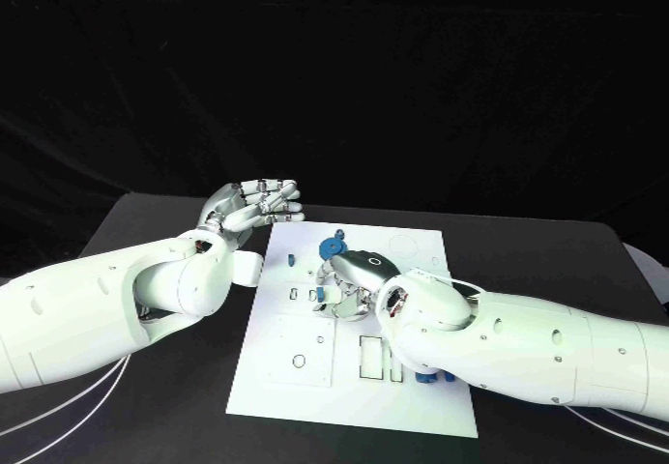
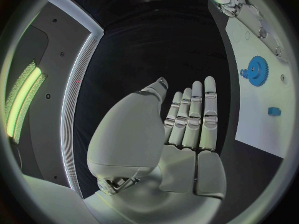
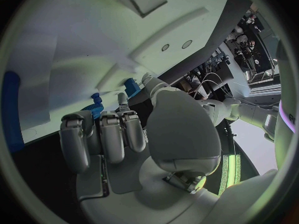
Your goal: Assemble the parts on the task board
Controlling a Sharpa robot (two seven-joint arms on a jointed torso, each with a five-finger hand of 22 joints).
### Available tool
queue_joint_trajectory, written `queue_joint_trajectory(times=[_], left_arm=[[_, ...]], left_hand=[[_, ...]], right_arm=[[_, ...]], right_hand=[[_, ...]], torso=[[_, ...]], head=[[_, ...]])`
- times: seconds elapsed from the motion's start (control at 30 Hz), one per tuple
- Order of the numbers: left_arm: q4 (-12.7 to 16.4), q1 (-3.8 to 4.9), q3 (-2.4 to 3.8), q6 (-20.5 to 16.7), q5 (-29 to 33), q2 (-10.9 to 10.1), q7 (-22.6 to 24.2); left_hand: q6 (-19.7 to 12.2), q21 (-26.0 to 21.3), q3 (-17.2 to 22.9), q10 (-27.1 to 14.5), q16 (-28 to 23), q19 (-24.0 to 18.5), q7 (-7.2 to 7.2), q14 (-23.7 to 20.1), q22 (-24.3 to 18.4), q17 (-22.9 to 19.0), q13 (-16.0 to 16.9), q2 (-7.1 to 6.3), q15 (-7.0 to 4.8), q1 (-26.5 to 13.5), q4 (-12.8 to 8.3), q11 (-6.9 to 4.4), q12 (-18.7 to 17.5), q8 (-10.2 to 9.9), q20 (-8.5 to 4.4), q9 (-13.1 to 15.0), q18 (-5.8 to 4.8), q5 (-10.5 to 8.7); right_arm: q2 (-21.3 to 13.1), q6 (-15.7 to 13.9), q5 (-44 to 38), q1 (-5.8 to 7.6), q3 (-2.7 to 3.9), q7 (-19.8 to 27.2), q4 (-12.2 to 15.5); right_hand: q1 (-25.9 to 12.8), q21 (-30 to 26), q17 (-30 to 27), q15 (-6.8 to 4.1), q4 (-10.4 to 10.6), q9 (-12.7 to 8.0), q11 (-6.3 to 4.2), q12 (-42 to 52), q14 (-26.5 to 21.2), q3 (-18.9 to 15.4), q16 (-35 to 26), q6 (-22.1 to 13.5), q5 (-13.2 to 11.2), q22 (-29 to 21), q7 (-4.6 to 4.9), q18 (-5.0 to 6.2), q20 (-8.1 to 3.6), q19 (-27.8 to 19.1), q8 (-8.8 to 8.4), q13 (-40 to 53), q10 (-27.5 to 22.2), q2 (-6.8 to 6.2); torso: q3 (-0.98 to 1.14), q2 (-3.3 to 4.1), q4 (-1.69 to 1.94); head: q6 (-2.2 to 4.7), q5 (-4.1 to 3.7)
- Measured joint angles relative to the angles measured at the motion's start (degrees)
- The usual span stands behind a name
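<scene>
On the board [image 1: 356,387] my right hand [image 1: 349,290] sits mid-plate, fingers curled down around a small blue part [image 3: 132,87], probably seating it; a firm grip I cannot tell. Blue gear [image 1: 332,246] stands at 12 o'clock of it. Left hand [image 1: 254,206] waits off the board's 11 o'clock corner, loosely cupped, empty.

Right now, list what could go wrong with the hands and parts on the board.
1. The right hand sits low over the task board, close to the blue gear; lifting carelessly might knock it.
2. Small blue parts lie beside the right arm near the board's edge; a sweep could push them off.
</scene>
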Motion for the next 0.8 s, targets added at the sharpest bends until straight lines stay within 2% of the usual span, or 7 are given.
queue_joint_trajectory(times=[0.13,0.33,0.57,0.6,0.67,0.73,0.8], left_arm=[[-0.1,0.0,0.0,0.0,0.0,0.0,-0.2],[-0.9,0.0,0.0,0.6,-2.1,-0.1,-2.0],[-2.8,0.01,-0.01,4.1,-10.7,-0.2,-9.2],[-3.0,0.02,-0.01,4.8,-12.2,-0.3,-10.5],[-3.3,0.04,0.01,6.4,-15.5,-0.4,-13.2],[-3.4,0.08,0.01,8.2,-19.4,-0.5,-16.6],[-3.5,0.28,0.01,10.1,-23.2,-0.6,-19.9]], left_hand=[[0.0,0.0,0.0,0.0,-0.3,0.0,0.0,0.0,-0.1,0.1,0.0,0.0,0.0,0.0,0.0,0.0,0.0,0.0,0.0,0.0,0.0,0.0],[0.6,0.5,-0.3,3.0,0.6,1.9,-0.22,2.6,0.1,1.1,0.3,-0.77,-0.55,-0.8,0.6,-0.67,0.2,0.0,-0.62,0.0,0.0,0.0],[4.4,9.7,-3.8,12.3,14.3,12.8,-2.18,18.1,4.5,10.1,2.1,-0.82,-4.94,-8.1,3.0,-3.69,3.4,1.5,-5.16,1.0,0.0,0.2],[4.7,11.9,-4.4,13.8,18.3,14.2,-2.45,20.0,5.8,13.0,2.8,-0.8,-5.51,-8.6,3.1,-4.39,4.4,1.5,-5.94,1.2,0.0,0.3],[5.6,18.6,-5.7,17.0,37.0,16.4,-3.29,24.2,10.9,31.8,5.3,-0.05,-6.62,-10.5,3.2,-5.6,7.4,2.2,-7.3,1.8,-0.01,0.37],[5.8,29.7,-7.2,17.9,50.8,17.8,-4.01,25.9,22.6,46.0,9.3,0.59,-7.15,-12.2,3.0,-6.23,11.6,3.0,-8.33,2.8,-0.99,0.4],[5.6,37.8,-7.9,18.2,58.1,18.9,-4.41,26.4,32.2,53.6,12.9,1.97,-7.53,-13.7,3.5,-6.52,15.7,3.9,-8.68,3.6,-2.07,0.57]], right_arm=[[-1.4,-2.3,-0.1,0.0,0.0,0.4,1.4],[-5.6,-8.6,2.1,1.17,0.52,4.8,4.2],[-12.5,-13.1,16.9,5.19,1.0,16.6,5.4],[-13.3,-13.3,19.5,5.61,1.01,18.1,5.5],[-14.9,-13.8,24.4,6.35,1.05,20.7,5.7],[-16.7,-14.1,29.3,7.04,1.06,23.2,5.9],[-18.3,-14.3,33.0,7.55,1.08,24.9,6.1]], right_hand=[[4.0,0.0,0.0,0.52,3.3,-0.6,0.4,0.0,0.1,-8.5,0.0,-1.4,1.4,0.0,0.52,0.0,0.44,0.0,-0.55,0.0,0.0,1.38],[6.5,0.0,0.0,0.51,3.8,-0.8,0.6,0.0,0.1,-10.3,0.0,-1.3,2.5,0.0,0.51,0.01,0.61,0.0,-0.31,0.0,-0.2,3.58],[7.1,0.0,0.0,0.51,3.6,-0.5,0.6,-0.6,0.1,-9.7,0.0,0.3,3.2,0.0,-0.04,0.0,0.6,0.0,0.96,0.0,-0.2,4.78],[7.0,0.0,0.0,0.51,3.6,-0.5,0.6,-0.6,0.1,-9.7,0.0,0.3,3.4,0.0,-0.04,0.0,0.6,0.0,1.0,0.0,-0.2,4.91],[6.8,0.0,0.0,0.51,3.6,-0.5,0.58,-0.6,0.1,-9.7,0.0,0.3,3.7,0.0,-0.04,0.01,0.6,0.0,1.0,0.0,-0.2,5.08],[6.8,0.0,0.0,0.51,3.6,-0.5,0.39,-0.6,0.1,-9.7,0.0,0.3,4.5,0.0,-0.04,0.01,0.6,0.0,1.15,0.0,-0.4,5.13],[6.8,0.0,0.0,0.51,3.5,-0.5,0.39,-0.6,0.1,-9.7,0.0,0.3,4.8,0.0,-0.04,0.0,0.6,0.0,1.24,0.0,-0.4,5.15]], torso=[[0.03,-0.01,0.04],[0.07,-0.23,-0.05],[0.22,-0.92,-0.25],[0.27,-1.07,-0.29],[0.36,-1.3,-0.32],[0.46,-1.55,-0.34],[0.56,-1.78,-0.35]], head=[[0.08,-0.08],[0.39,-0.02],[0.63,0.24],[0.63,0.3],[0.63,0.41],[0.58,0.56],[0.52,0.71]])
